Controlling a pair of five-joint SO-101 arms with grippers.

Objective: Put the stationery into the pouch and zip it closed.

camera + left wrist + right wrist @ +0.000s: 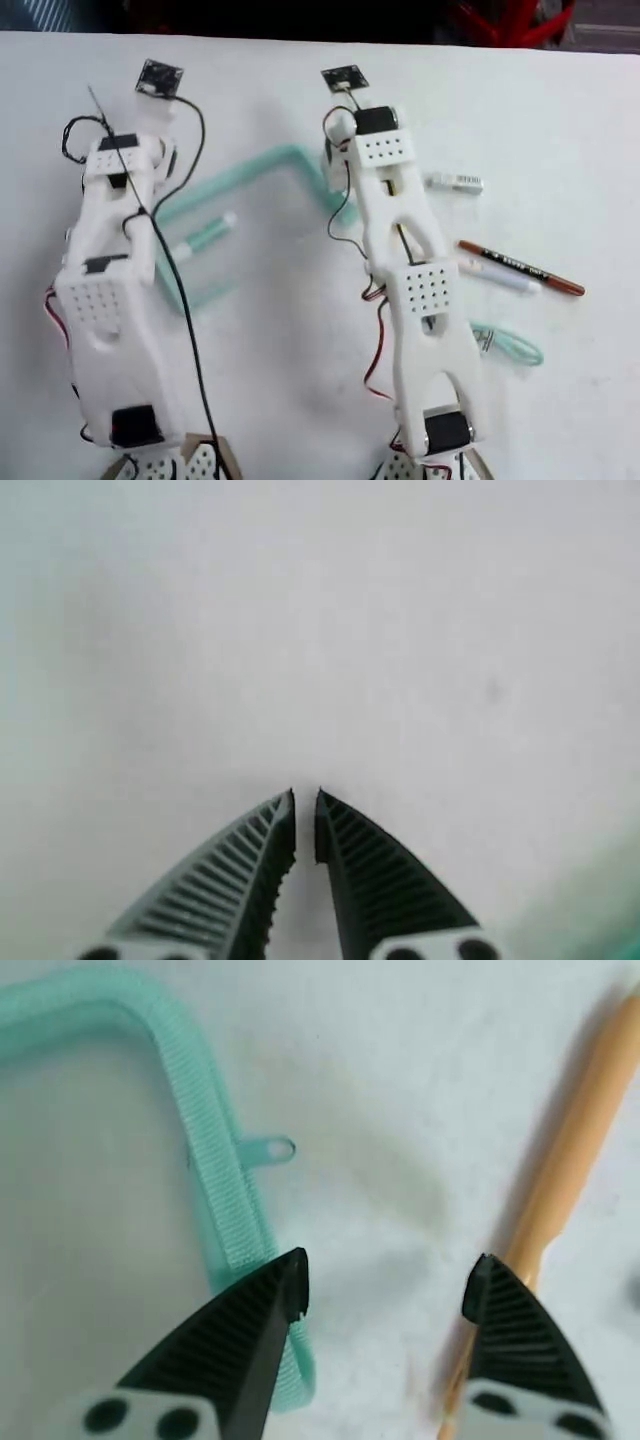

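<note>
right claw (390,1280), spread, beside pouch (214,1182)

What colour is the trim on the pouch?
Mint green trim, best in the right wrist view.

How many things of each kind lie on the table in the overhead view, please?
Clear plastic pouch with mint-green trim: 1
Pens: 3 (brown-red pen, white pen, white-and-green pen inside the pouch)
Small white rectangular block: 1
Mint-green cord loop: 1
Total: 6
</note>
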